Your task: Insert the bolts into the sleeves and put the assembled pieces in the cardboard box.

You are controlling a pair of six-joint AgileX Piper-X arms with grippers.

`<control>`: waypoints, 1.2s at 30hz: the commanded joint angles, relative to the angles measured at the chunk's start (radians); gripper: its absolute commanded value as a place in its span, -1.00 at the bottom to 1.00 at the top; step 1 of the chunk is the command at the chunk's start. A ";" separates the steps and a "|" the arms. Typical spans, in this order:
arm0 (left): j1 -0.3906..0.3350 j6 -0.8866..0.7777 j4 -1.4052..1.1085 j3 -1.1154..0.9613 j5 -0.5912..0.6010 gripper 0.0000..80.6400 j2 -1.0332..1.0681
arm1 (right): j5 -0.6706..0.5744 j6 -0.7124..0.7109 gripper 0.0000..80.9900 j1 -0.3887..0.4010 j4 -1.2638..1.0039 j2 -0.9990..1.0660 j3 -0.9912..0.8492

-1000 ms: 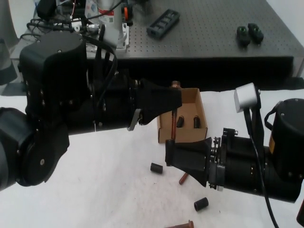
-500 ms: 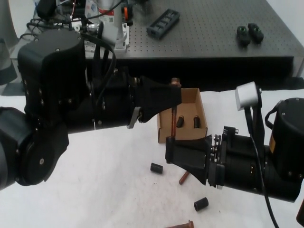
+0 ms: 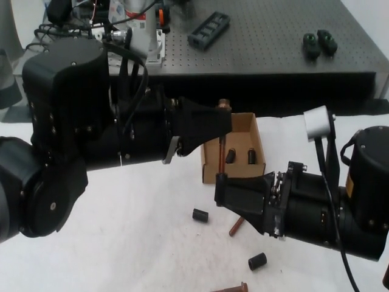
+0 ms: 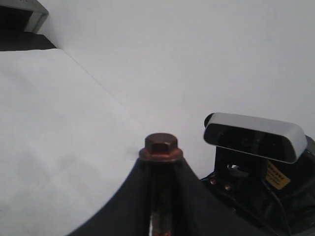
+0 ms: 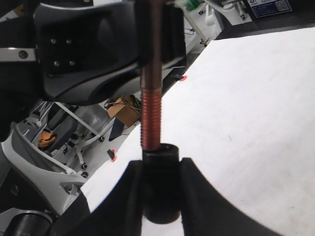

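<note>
Both arms are bulky matte black; the left arm [image 3: 67, 134] trails looped black cables [image 3: 143, 78]. The right arm [image 3: 349, 210] carries a silver camera [image 3: 317, 123] and a yellow label [image 3: 350, 180].

No text, number or sign can be read with certainty. A yellow label [image 4: 275, 178] with dark print sits on the black arm housing [image 4: 246, 201] beyond the left gripper [image 4: 161, 169], just below a silver camera [image 4: 253, 136]; its characters are too small to tell. A blue-and-white label [image 5: 268, 6] stands well beyond the right gripper [image 5: 161, 172]; its print is blurred.
</note>
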 commanded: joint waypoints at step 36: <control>0.001 0.147 0.203 -0.003 -0.158 0.28 -0.011 | 0.394 -0.382 -0.99 -0.292 0.324 0.316 -0.448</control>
